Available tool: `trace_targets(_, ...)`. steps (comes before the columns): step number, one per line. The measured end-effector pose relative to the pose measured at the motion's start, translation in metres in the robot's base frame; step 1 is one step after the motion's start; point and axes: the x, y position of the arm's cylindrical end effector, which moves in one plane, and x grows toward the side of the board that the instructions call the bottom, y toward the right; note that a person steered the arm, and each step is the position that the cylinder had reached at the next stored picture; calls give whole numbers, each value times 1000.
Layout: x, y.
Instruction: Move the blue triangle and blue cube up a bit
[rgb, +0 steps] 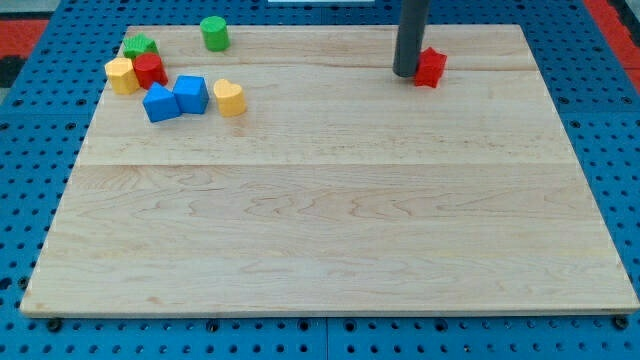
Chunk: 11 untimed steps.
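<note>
Pale wooden worktop (330, 200) on blue perforated base. My tip (405, 74) touches red block (431, 66), top right; no grasping end effector present. Blue triangle block (159, 103) and blue cube (192, 94) touching, top left. Approach from below pair, push centred, avoid yellow heart block (230, 97).

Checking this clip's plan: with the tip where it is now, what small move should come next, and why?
Probably slide my tip toward the view's left and down, to get below the blue triangle and blue cube. It sits at the view's upper right, right beside the red block, far from both blue blocks, which lie side by side at the upper left. Pushing them up requires starting from beneath them.
</note>
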Motion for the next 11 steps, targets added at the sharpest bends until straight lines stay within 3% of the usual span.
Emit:
trace_targets(1,20,4)
trace_targets(2,-12,9)
trace_targets(3,-16,9)
trace_targets(5,102,-99)
trace_targets(7,153,-276)
trace_targets(9,125,-410)
trace_targets(10,103,-419)
trace_targets(11,89,-359)
